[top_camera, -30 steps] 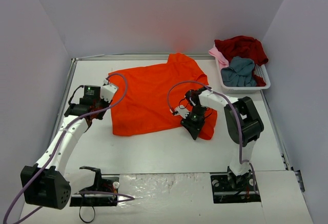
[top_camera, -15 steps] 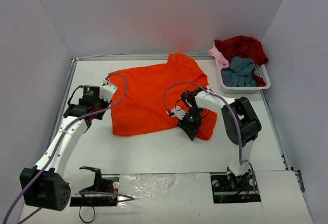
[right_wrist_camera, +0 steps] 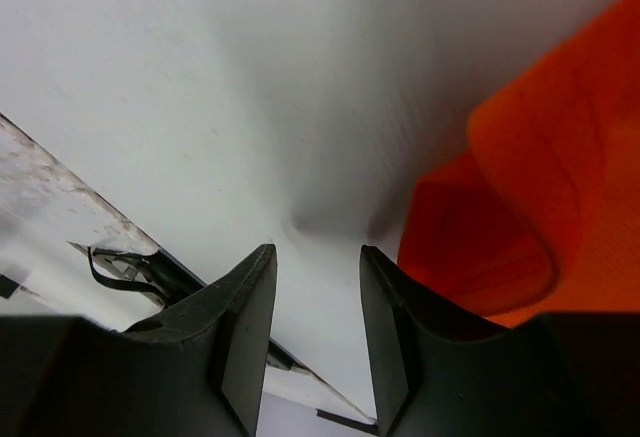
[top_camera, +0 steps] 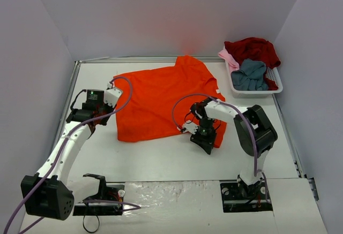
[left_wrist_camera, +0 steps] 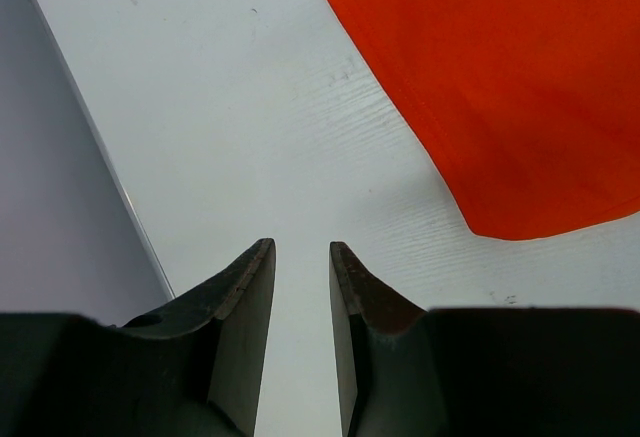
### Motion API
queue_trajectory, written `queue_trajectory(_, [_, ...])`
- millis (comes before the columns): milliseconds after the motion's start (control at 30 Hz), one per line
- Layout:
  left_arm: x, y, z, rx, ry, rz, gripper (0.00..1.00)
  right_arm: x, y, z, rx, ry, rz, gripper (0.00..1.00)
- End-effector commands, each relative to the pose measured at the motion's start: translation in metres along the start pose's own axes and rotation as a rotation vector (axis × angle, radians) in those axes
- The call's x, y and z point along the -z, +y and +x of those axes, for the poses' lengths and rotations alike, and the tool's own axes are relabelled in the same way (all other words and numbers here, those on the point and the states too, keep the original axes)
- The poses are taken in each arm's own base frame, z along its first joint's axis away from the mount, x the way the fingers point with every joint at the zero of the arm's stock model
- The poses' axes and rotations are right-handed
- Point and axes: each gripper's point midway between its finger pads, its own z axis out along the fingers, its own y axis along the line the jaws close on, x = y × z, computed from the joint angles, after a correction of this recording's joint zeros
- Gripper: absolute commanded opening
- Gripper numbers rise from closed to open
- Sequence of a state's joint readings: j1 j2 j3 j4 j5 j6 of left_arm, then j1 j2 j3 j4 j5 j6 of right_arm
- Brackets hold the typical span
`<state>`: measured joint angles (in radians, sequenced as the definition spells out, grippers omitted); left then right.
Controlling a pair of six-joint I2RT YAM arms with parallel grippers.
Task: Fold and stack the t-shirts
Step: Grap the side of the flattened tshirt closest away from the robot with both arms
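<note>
white table [top_camera: 161, 159], orange-red t-shirt [top_camera: 161, 100] spread flat; its near-right corner lies just beside the right gripper [right_wrist_camera: 318, 252], jaws apart, empty; left gripper [left_wrist_camera: 300, 247] likewise.

Orange-red t-shirt [top_camera: 161, 100], white table [top_camera: 161, 159]
</note>
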<state>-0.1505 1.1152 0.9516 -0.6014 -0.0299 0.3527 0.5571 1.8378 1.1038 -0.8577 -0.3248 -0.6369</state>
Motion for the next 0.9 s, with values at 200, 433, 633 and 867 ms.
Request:
queue_trajectory(200, [0.009, 0.005, -0.005, 0.021, -0.019, -0.008, 0.28, 0.034, 0.015, 0.015, 0.016, -0.019, -0.03, 0.35])
queue_trajectory(433, [0.01, -0.019, -0.005, -0.017, -0.033, 0.125, 0.27, 0.089, 0.039, -0.007, 0.098, -0.187, -0.052, 0.36])
queue_trajectory(633, [0.013, -0.03, 0.0, -0.063, -0.033, 0.187, 0.24, 0.098, 0.015, -0.001, 0.038, -0.209, 0.068, 0.35])
queue_trajectory(867, [0.004, -0.063, 0.012, -0.174, 0.007, 0.273, 0.16, 0.099, -0.047, 0.015, -0.157, -0.271, 0.191, 0.26])
